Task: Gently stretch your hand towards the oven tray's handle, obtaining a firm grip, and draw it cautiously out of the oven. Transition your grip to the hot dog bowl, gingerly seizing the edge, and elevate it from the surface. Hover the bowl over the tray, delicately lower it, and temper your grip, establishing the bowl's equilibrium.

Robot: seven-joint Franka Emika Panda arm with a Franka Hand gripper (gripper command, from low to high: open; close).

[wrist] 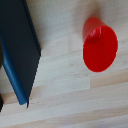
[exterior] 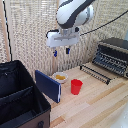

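I see my tool [exterior: 61, 51] hanging high above the bowl [exterior: 60, 77], fingers apart and holding nothing. The bowl sits on the bench [exterior: 95, 102] between the blue book [exterior: 48, 85] and red cup [exterior: 76, 86]; the tray [exterior: 96, 73] is drawn out of the oven [exterior: 113, 56].

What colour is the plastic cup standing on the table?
Red. The cup shows best in the wrist view, beside a dark blue book.

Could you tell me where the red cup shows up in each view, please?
Exterior view: the red cup stands on the table near the middle, to the exterior view's right of the blue book and just in front of the bowl.
Wrist view: the cup is seen from above.
Shared landmark: the blue book.
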